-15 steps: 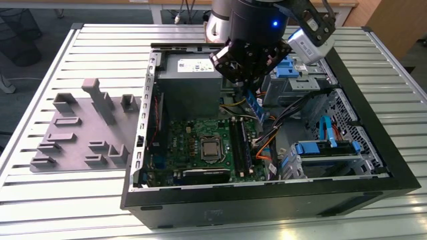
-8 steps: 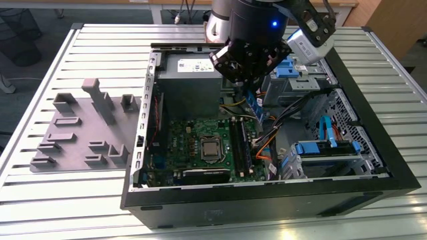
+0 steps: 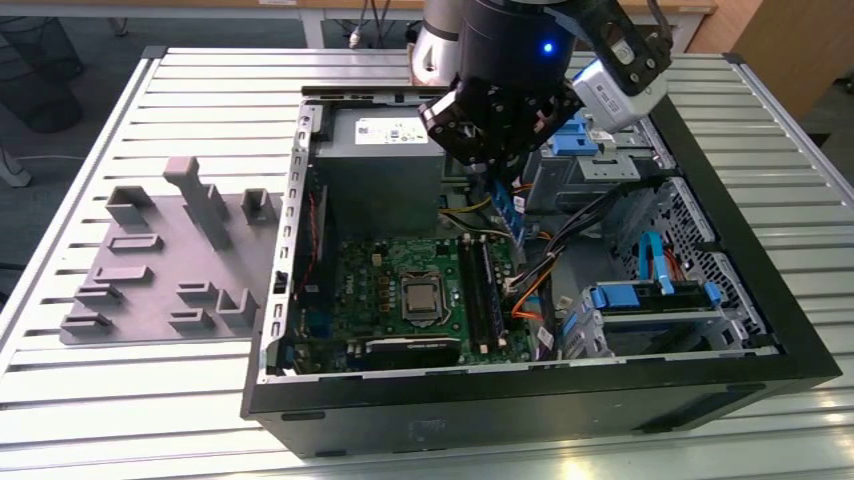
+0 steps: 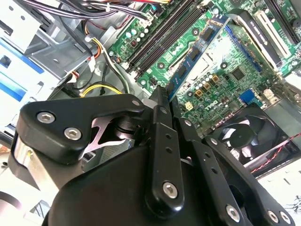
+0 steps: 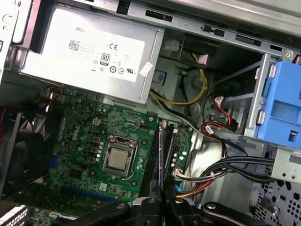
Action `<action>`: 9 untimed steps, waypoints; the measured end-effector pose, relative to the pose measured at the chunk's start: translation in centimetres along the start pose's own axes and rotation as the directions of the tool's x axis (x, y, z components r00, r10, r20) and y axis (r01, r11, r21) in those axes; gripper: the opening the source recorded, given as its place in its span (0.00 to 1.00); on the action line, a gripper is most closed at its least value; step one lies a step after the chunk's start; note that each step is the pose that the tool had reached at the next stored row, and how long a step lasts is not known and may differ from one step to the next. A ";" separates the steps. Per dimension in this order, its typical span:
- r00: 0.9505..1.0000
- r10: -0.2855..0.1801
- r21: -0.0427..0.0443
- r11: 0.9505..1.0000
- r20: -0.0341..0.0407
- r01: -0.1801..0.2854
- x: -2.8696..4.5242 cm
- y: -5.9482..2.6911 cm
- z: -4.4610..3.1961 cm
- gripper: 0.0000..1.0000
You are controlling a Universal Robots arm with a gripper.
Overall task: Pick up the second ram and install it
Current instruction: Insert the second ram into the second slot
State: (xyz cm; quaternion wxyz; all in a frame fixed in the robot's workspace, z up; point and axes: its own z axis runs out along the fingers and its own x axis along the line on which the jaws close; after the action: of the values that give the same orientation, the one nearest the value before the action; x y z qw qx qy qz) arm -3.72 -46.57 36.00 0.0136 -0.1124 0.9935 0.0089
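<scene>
Holding the second ram [image 4: 200, 47] edge-on over the open PC case [image 3: 747, 330], we are mid-install: pickup is done and the stick hangs above the motherboard [image 5: 89, 155], not yet seated. In the exterior view the gripper [image 3: 497, 165] sits at the far end of the case, near the power supply [image 5: 94, 52], w/ the blue-green stick poking down below it. In the second wrist view the fingers [image 4: 162, 127] look pressed together on the near end of the stick, which runs away from them toward the board, chips showing. In the first wrist view the stick shows as a thin dark edge [image 5: 161, 155] lying along the black memory slots [image 5: 169, 150], just beside the CPU socket [image 5: 117, 157].

Our judgement: what is left calls for squaring the stick w/ one slot, keeping it upright, then pressing straight down.

Hard to tell: which slot the stick is over, and how much gap remains between its lower edge and the slot. The actual contact of pads on the board is buried behind the black linkage, so grip depth is unclear. The slot latches are too small to read. The grey holder tray [image 3: 174, 270] stands outside the case, on the exterior view's left.
</scene>
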 end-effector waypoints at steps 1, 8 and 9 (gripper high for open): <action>1.000 0.004 0.000 1.000 0.000 -0.004 0.00 0.00 0.00 0.14; 0.999 0.033 0.001 0.999 0.000 -0.033 0.00 0.00 0.01 0.14; 0.999 0.038 0.001 0.999 0.001 -0.038 0.00 0.00 0.01 0.14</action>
State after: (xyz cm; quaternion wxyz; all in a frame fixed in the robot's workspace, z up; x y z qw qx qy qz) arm -3.72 -46.57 35.99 0.0138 -0.0935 0.9955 0.0086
